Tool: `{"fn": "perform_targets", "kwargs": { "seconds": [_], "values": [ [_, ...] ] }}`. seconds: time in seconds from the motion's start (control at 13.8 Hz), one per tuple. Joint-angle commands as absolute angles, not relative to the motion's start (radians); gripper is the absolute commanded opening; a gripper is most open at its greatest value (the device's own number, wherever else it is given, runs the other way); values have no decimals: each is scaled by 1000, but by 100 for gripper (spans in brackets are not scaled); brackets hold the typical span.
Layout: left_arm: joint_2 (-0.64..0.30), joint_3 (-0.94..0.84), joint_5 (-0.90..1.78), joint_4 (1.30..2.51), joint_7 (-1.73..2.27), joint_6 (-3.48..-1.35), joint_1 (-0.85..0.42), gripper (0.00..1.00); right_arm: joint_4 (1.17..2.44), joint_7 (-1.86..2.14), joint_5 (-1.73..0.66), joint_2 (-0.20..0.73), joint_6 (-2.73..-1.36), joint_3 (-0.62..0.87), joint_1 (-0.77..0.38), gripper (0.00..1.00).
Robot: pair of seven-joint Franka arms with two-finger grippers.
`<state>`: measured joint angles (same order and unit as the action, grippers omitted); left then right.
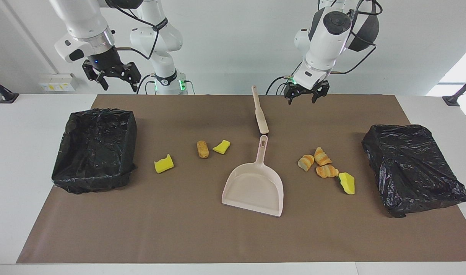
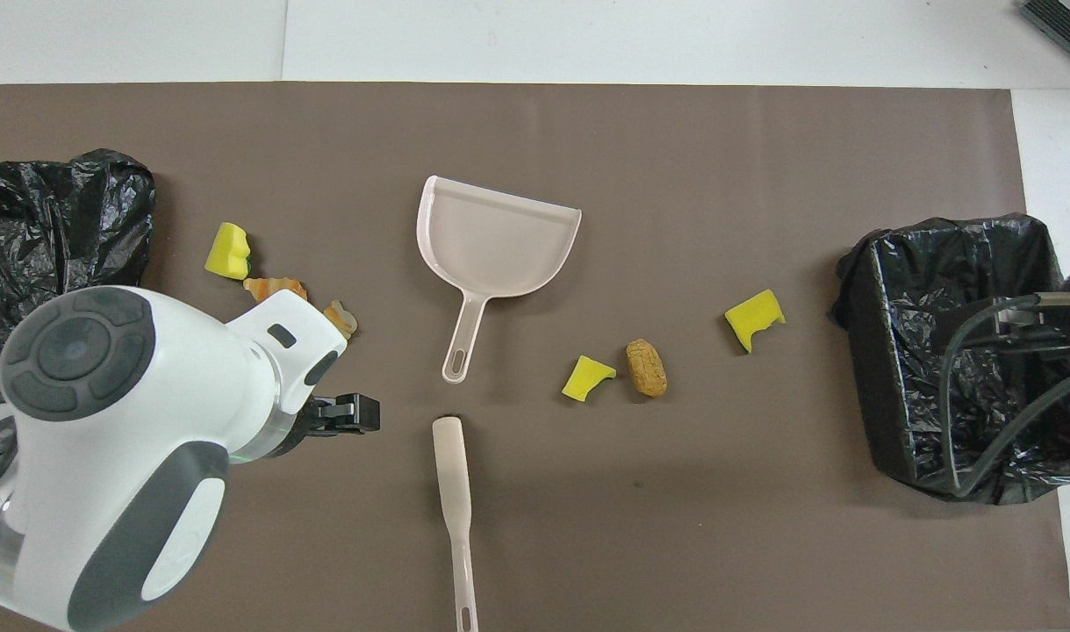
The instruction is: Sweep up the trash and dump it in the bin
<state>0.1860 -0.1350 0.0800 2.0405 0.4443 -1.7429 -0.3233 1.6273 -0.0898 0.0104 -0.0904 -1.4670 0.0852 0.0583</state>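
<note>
**Trash scattered on the mat, both tools raised**

A beige dustpan point(image 1: 255, 187) lies mid-table on the brown mat point(image 1: 179, 229), its handle pointing toward the robots. The beige hand brush point(image 1: 259, 112) lies just nearer the robots, in line with that handle, its tip close to the handle's end but apart from it.

Toward the right arm's end of the table lie a yellow sponge chunk point(image 1: 164, 164), an oblong brown bread roll point(image 1: 202, 149) and a second sponge chunk point(image 1: 221, 146) just beside the roll. An open bin lined with a black bag point(image 1: 95, 152) sits at that end. Toward the left arm's end, three croissant-like pieces point(image 1: 319, 163) cluster together, with a yellow sponge chunk showing a green face point(image 1: 347, 183) touching the cluster's edge. A second black-bagged bin point(image 1: 412, 168) stands at that end.

The left tool point(image 1: 304, 94) hangs above the mat, beside the brush, fingers spread and holding nothing. The right tool point(image 1: 114, 78) is held high over the open bin, fingers spread and empty
</note>
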Motion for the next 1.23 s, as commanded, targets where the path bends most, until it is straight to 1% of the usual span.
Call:
{"fn": "perform_targets", "kwargs": {
  "seconds": [0.0,0.14,0.29,0.36,0.51,0.65,0.87,1.16],
  "values": [
    [222,-118,95,2149,530,-1811,-437,100,1658,-77,-12,-89,-1514,87,43,100],
    [218,-118,95,2230,633,-1902,-512,100,1657,-78,-31,-60,-1529,95,41,100],
    [181,-118,95,2310,724,-1986,-627,100,1657,-81,-35,-32,-1568,121,41,100],
    [184,-118,95,2360,760,-2032,-667,100,1657,-89,-37,-11,-1574,139,41,100],
    [184,-118,95,2417,845,-2098,-738,100,1657,-92,-51,32,-1618,164,41,100],
    [176,-118,95,2450,871,-2135,-781,100,1657,-126,-60,73,-1661,178,3,100],
    [179,-120,100,2480,890,-2155,-802,100,1658,-204,-58,127,-1710,178,-46,100],
    [190,-120,107,2497,919,-2166,-822,100,1664,-203,-57,135,-1713,178,-48,100]
  ]
}}
